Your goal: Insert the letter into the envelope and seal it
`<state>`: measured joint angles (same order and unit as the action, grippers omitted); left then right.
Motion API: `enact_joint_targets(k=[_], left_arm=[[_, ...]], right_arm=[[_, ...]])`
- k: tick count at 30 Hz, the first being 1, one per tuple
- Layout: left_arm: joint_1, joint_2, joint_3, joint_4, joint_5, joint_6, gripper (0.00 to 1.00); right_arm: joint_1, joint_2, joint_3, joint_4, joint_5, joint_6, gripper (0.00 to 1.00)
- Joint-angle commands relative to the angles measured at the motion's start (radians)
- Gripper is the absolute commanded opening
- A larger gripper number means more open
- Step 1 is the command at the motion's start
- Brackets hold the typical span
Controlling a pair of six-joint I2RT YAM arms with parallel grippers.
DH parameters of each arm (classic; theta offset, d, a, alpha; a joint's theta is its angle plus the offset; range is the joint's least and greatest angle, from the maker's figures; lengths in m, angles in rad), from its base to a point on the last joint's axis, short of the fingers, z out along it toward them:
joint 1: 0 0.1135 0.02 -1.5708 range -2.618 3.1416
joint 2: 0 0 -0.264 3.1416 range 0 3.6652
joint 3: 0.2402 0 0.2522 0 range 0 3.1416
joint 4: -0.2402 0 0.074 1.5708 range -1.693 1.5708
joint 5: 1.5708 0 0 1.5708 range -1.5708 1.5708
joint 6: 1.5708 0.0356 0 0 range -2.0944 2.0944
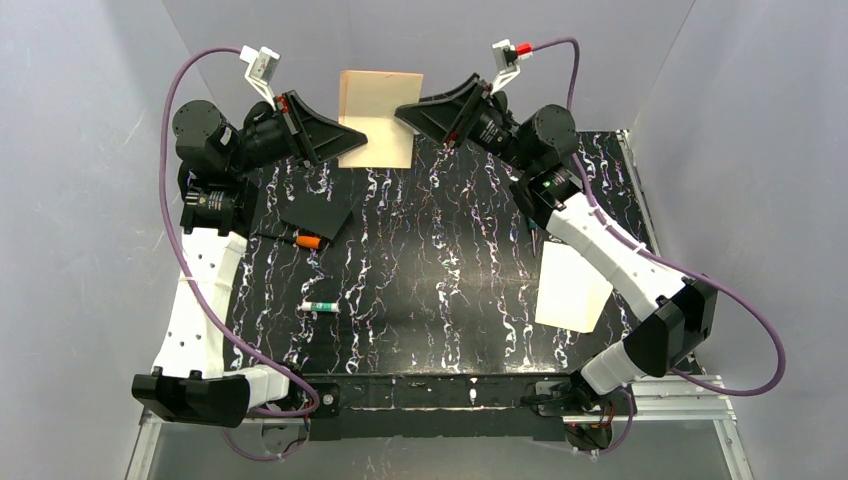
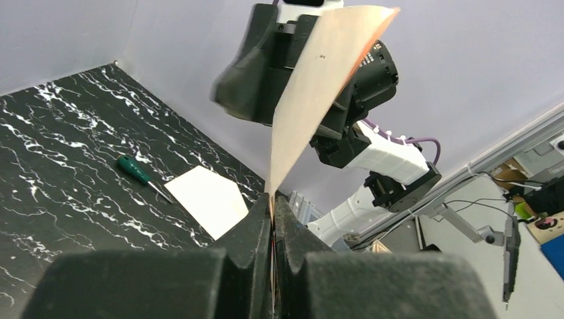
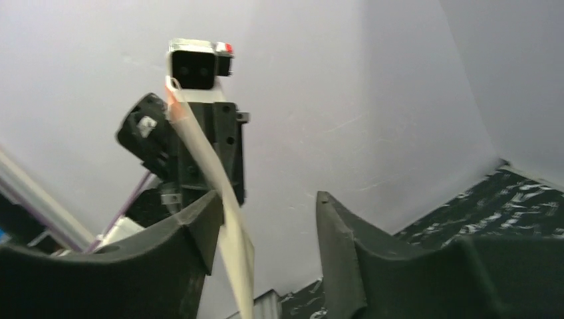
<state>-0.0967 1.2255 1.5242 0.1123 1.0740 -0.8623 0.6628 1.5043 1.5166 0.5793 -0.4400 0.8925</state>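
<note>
Currently: cream-yellow paper letter (image 1: 380, 105), raised off the black white-veined bench (image 1: 440, 280), at the middle of its far edge. Left pincer (image 2: 273, 203) is clamped together on one edge of the letter. Right pincer (image 3: 269, 199) has its fingers apart, with the letter just beside one finger. Plain white paper envelope (image 1: 568, 292) lies flat near the right edge, partly hidden by the right arm. Black square card (image 1: 315, 215) lies flat toward the left edge.
</note>
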Motion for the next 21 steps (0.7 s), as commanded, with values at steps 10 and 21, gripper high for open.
enact_joint_targets(k=[10,21], left_arm=[[0.01,-0.001,0.013,0.02,-0.041,0.399,0.0],[0.008,0.042,0.05,0.019,0.112,0.38,0.0]], right_arm=[[-0.003,-0.151,0.008,-0.373,0.587,-0.041,0.76],[-0.009,-0.022,0.231,-0.402,0.102,-0.186,0.8]])
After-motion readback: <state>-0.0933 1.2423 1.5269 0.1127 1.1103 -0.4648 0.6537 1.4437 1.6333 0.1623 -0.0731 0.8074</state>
